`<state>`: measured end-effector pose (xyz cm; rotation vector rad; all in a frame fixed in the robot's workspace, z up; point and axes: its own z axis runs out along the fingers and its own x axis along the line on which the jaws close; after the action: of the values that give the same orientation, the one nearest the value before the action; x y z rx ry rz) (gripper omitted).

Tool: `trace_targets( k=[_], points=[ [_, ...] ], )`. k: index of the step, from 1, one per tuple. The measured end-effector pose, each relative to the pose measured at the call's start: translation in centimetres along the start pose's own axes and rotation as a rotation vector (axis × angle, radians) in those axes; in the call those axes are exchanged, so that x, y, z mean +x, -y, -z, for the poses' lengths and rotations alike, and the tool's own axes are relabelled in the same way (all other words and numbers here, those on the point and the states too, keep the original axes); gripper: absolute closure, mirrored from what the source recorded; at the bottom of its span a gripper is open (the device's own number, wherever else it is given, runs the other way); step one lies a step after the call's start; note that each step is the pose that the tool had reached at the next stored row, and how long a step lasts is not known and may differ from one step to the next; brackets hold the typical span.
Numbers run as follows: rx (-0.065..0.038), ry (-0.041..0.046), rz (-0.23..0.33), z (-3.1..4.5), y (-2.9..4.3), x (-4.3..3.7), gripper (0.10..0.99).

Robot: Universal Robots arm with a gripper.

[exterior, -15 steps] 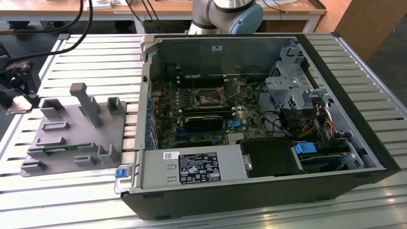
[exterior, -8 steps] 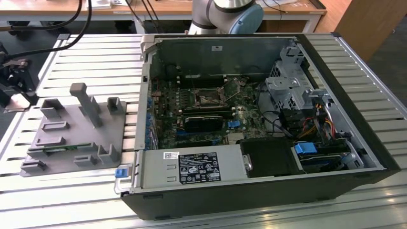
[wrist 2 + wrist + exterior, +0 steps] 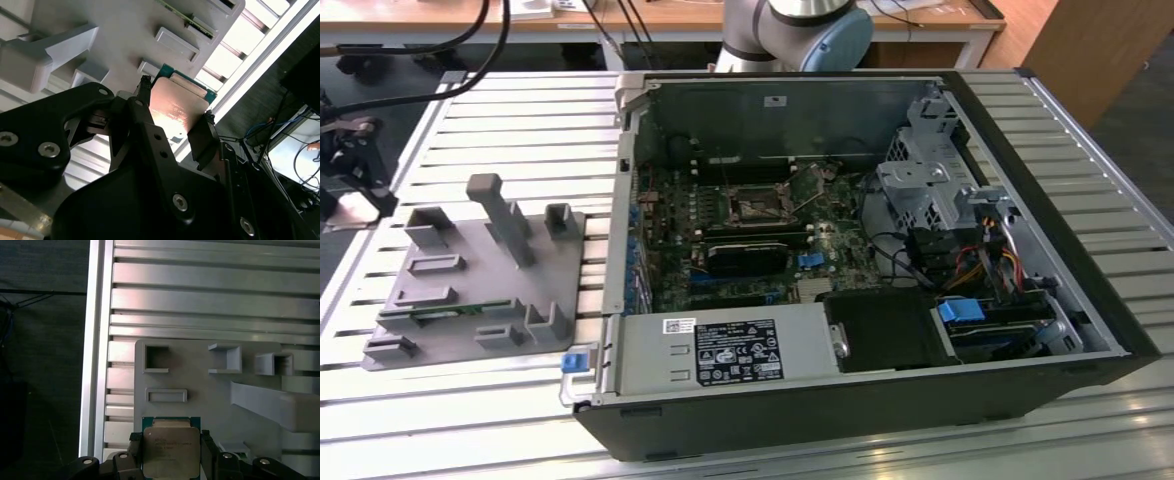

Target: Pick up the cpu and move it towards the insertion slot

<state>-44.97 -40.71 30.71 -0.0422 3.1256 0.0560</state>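
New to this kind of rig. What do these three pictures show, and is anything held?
It is one robot arm working at a slatted metal table. The exterior view looks down on an open computer case and a grey fixture; the insertion slot is the small square socket on the board inside. Both wrist views come from cameras riding on the arm. They show its tool shut on the cpu, a flat square chip, with the grey fixture behind it.

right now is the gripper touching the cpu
Touching. In the first wrist view the gripper sits tight against both side edges of the cpu, with no gap on either side; the second wrist view agrees.
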Motion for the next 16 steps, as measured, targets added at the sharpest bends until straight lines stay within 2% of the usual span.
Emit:
trace_targets(
  k=[16],
  points=[
    [0.000,0.0000,0.000,0.97,-0.03,-0.02,0.541]
  ],
)
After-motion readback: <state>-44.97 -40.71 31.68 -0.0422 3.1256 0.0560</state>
